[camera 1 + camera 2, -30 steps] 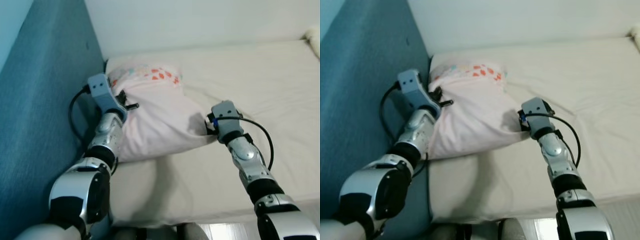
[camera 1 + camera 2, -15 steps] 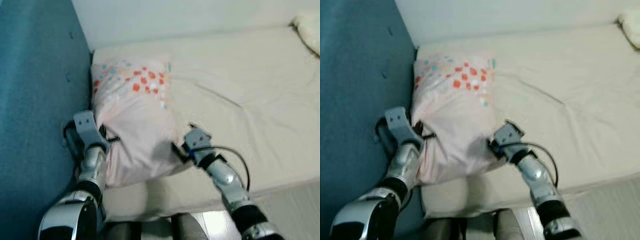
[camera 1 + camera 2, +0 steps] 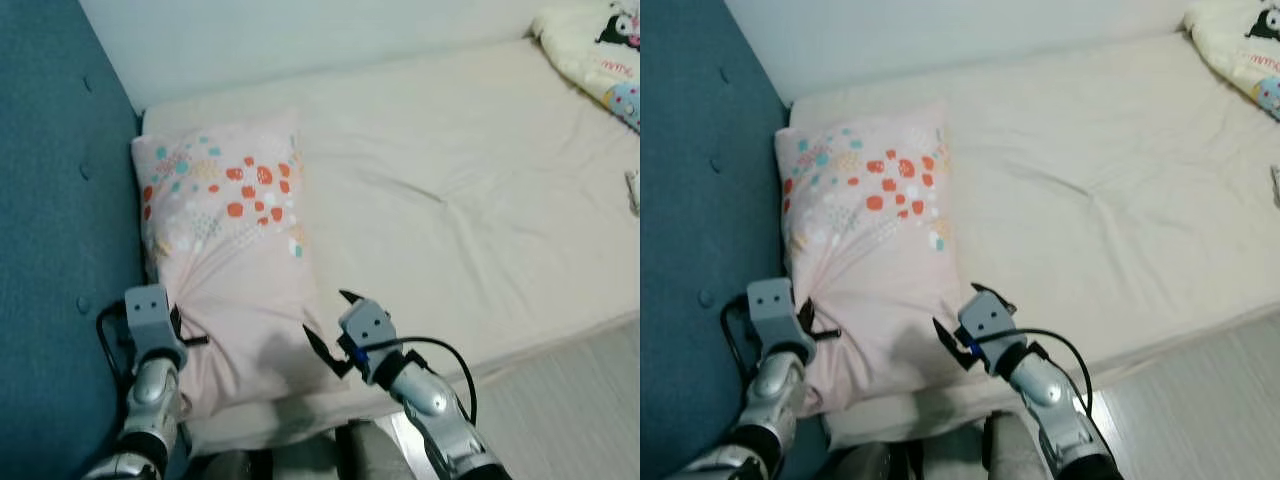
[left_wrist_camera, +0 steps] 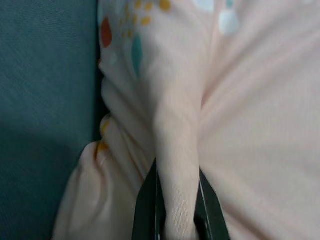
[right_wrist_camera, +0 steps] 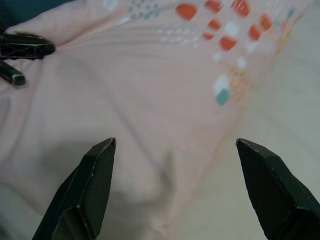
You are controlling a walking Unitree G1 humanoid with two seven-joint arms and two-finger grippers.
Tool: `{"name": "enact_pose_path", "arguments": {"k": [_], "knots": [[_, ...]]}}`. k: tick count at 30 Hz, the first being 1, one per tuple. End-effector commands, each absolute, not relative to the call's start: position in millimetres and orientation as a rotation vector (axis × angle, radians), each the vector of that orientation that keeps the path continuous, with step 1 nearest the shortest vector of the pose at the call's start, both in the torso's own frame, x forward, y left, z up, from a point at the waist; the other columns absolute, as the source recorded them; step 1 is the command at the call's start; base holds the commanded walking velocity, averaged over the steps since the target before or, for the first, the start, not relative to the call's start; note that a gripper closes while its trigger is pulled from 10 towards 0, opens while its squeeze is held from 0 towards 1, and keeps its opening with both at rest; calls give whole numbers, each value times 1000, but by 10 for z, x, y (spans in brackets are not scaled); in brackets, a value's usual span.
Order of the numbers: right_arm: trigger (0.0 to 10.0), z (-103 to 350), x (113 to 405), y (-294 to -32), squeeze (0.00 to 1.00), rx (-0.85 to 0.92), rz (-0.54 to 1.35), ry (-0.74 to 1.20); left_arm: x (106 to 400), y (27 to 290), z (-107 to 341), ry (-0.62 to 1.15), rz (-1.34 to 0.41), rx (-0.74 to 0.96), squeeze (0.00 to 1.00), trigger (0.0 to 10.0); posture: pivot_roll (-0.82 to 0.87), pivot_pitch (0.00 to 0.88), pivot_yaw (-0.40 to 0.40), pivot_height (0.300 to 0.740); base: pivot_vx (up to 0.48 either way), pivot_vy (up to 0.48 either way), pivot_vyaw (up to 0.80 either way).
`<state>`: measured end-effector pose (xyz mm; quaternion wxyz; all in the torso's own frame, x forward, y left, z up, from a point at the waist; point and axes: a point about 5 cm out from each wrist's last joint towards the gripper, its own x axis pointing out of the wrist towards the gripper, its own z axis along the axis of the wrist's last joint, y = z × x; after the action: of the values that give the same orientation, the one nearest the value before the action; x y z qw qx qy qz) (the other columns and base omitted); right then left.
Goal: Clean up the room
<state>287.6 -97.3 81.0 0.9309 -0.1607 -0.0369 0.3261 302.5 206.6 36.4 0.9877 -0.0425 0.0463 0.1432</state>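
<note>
Pink pillow (image 3: 232,258) with red and teal dots, flat on bed (image 3: 470,220). Left end effector (image 4: 175,210) pinching pillow fabric fold. Right end effector (image 5: 175,185) spread wide just above pillow's near corner.

Pillow (image 3: 225,250): soft matt cloth; mattress (image 3: 450,200): matt fabric.

Teal headboard (image 3: 50,200), white wall (image 3: 300,35), pale floor (image 3: 1200,400).
</note>
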Motion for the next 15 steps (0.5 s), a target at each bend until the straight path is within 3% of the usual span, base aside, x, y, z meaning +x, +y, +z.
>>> {"name": "enact_pose_path", "arguments": {"k": [1,8,15], "knots": [[10000,700,2786,-946,0,-333,695,-19,2714,2047,-11,259,303,-98,0,10000,-109,469,40,740,0,0,0],[10000,656,2720,-1037,0,-347,650,37,2385,1974,-337,450,277,-138,0,10000,-88,457,53,740,0,0,0],[10000,732,2819,-1233,0,-372,540,37,2293,1995,-351,456,282,-179,0,10000,-78,447,58,740,0,0,0]]}}
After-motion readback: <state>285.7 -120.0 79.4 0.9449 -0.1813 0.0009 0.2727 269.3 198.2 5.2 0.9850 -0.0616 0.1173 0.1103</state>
